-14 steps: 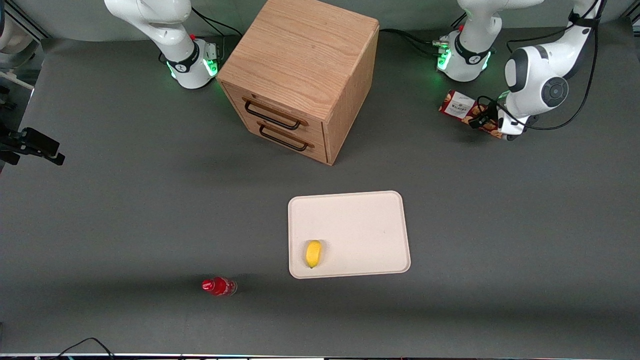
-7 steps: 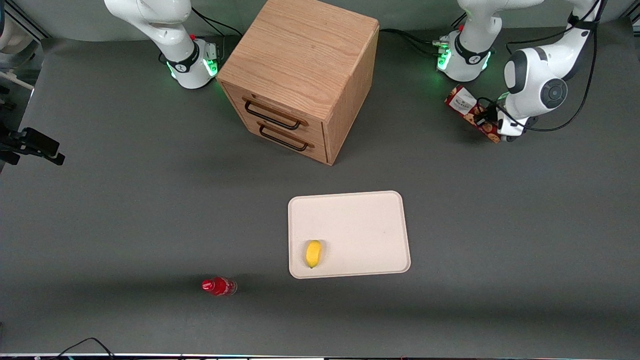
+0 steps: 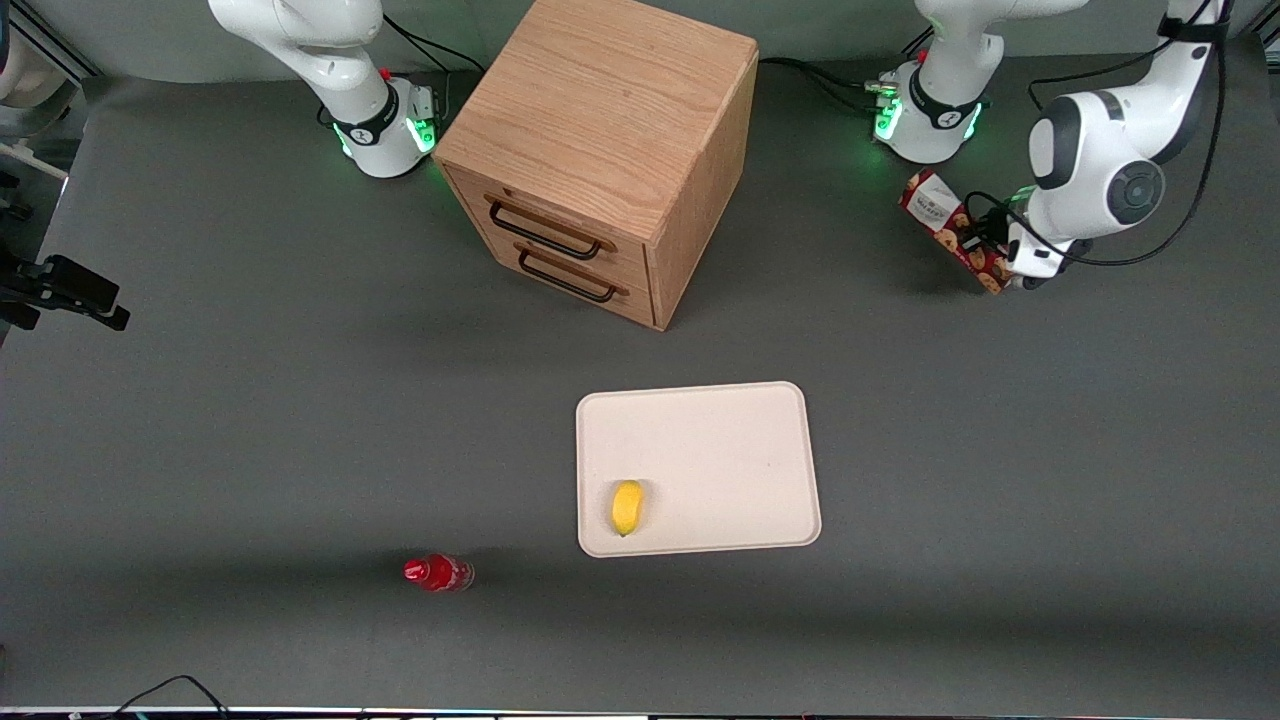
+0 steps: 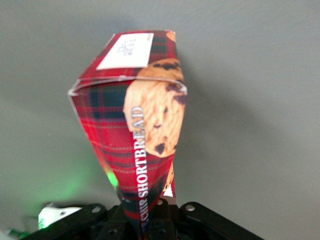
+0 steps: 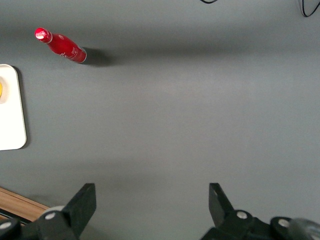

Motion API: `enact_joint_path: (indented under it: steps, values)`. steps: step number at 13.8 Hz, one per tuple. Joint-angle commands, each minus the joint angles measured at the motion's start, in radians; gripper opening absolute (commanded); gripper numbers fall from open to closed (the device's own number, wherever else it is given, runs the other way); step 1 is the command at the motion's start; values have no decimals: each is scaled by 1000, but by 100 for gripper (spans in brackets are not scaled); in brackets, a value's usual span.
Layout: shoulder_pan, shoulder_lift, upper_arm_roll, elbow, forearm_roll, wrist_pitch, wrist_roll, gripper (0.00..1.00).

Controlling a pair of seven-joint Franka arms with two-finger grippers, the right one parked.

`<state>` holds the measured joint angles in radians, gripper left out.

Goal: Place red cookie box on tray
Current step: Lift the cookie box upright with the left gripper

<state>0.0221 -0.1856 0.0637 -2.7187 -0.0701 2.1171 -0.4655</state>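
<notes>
The carry is the step in hand: the gripper [image 3: 1000, 262] has the red cookie box [image 3: 952, 228] pinched at one end, its 2 fingers pressed onto the carton's broad faces, and the wrist view shows the box [image 4: 137, 130] squeezed thin at that held end and widening toward the white-labelled end, which juts freely away from the jaws. It looks lifted off the table and tilted, hanging near the working arm's base, farther from the front camera than the tray [image 3: 700, 410] and well apart from it, toward the working arm's end of the table. The tray lies nearer the front camera than the wooden cabinet [image 3: 600, 120], with 1 lemon [image 3: 627, 507] on it close to one corner. The next move, as I judge it, calls for swinging the box over the bare part of the tray, levelling it, and lowering it clear of the lemon before letting go. A red bottle [image 3: 437, 573] lies off the tray, not involved.
</notes>
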Motion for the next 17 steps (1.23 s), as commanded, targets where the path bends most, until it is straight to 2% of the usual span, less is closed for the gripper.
enact_joint_path:
  steps: [1,5,7,12,17]
  values:
    - [-16,-126,-16,124,-1,-222,13,0]
    - [-24,-137,-42,483,3,-591,15,0]
    - [-27,-133,-51,618,1,-707,16,0]
    - [-54,-111,-54,691,0,-698,56,0]
    - [-67,30,-284,821,-5,-573,51,0]
